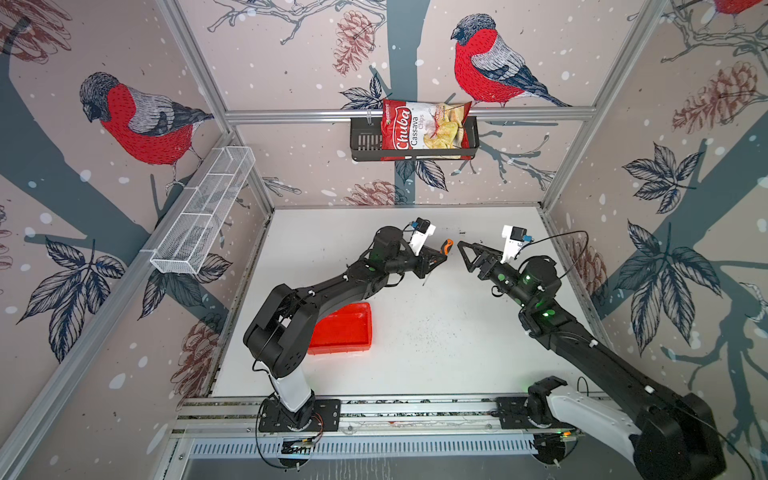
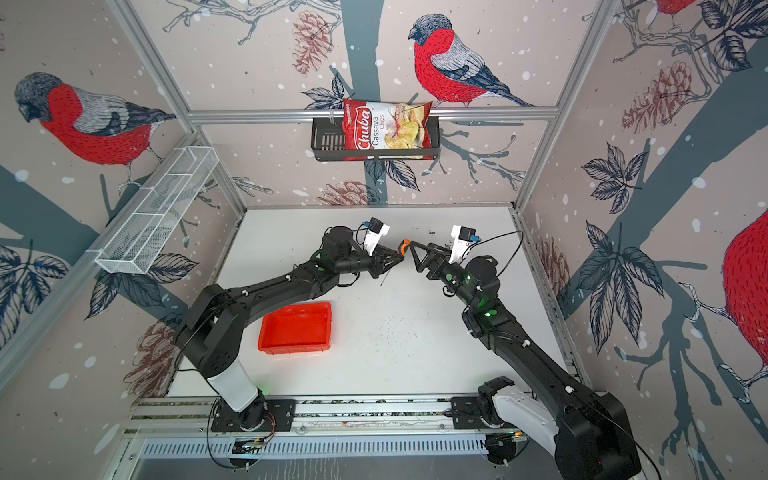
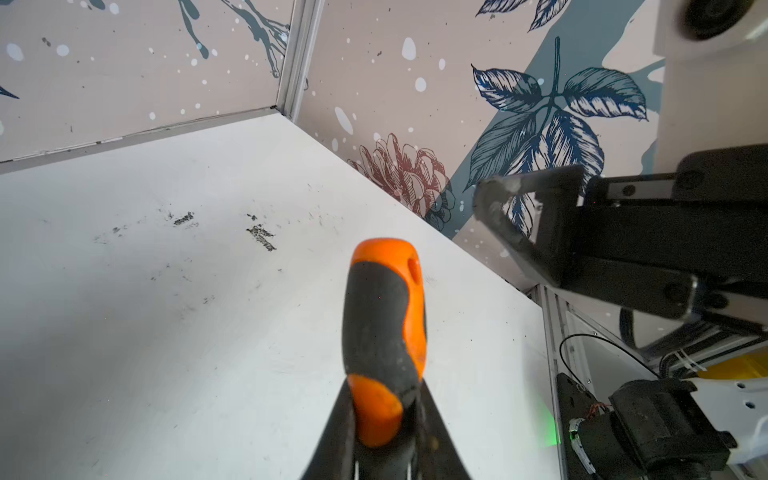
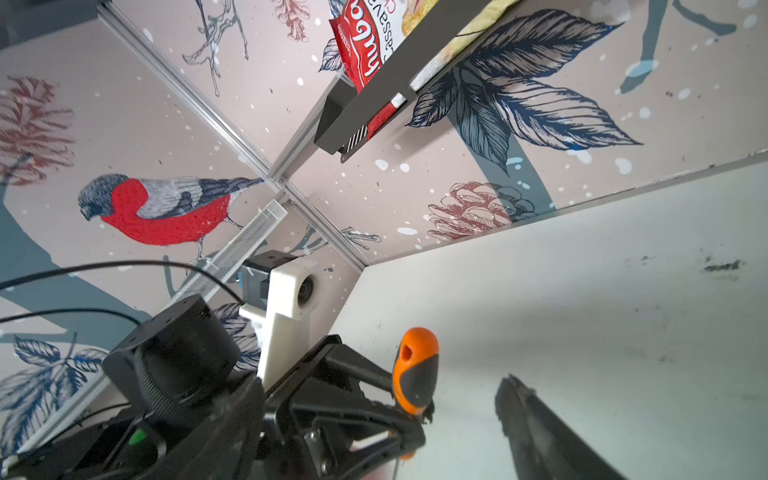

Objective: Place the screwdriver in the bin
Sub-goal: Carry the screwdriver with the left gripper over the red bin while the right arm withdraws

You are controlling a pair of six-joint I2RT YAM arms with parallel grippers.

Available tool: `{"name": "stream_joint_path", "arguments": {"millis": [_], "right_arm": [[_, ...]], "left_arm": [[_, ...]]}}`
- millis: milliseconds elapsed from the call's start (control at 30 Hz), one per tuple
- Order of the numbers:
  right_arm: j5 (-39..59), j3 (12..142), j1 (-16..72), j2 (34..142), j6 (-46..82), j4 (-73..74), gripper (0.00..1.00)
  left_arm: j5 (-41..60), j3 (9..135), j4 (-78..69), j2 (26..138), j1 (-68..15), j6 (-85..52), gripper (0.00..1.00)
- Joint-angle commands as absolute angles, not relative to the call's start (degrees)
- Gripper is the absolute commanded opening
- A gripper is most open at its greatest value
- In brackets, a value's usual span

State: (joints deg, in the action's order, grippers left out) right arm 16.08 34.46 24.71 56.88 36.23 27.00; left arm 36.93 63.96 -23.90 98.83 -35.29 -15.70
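L gripper (image 1: 444, 254) has its fingers clamped on the screwdriver (image 1: 446, 247), low on the orange-and-black handle; the handle butt sticks up past the fingertips and, in both top views, the thin shaft hangs down below the grip, w/ the tool well above the table (image 1: 436, 332). R gripper (image 1: 460, 246) sits just beside the handle at its 3 o'clock, fingers apart and holding nothing; no contact visible in the L wrist view, where one R finger (image 3: 494, 216) is blurred. The bin (image 1: 345, 328) lies on the table toward 7 o'clock from the tool, well apart from it and partly under the L arm's elbow. Risks, as I judge them: grip is near one end of the handle, not the middle, so the tool could pivot or slip in the fingers during the swing back to the bin. R gripper is so close that any L move toward 3 o'clock could knock the handle against it; R should clear off first. L arm has to fold back toward its own base to reach the bin, an awkward pose, and the dangling shaft could catch the bin wall or jab the table if lowered too steeply. Releasing from high up may let it bounce out over the low walls.
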Motion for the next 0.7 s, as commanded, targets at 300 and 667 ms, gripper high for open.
{"name": "stream_joint_path", "arguments": {"millis": [300,667], "right_arm": [[18.9,36.74,25.44,56.73,21.37,18.35,0.95],[21.25,39.34,32.91,58.33,1.64,7.48,1.0]], "left_arm": [[28.88,61.64,-3.51,88.28,-30.93,14.24,0.0],[13.6,55.87,12.25,77.3,-30.72,34.92,0.0]]}}
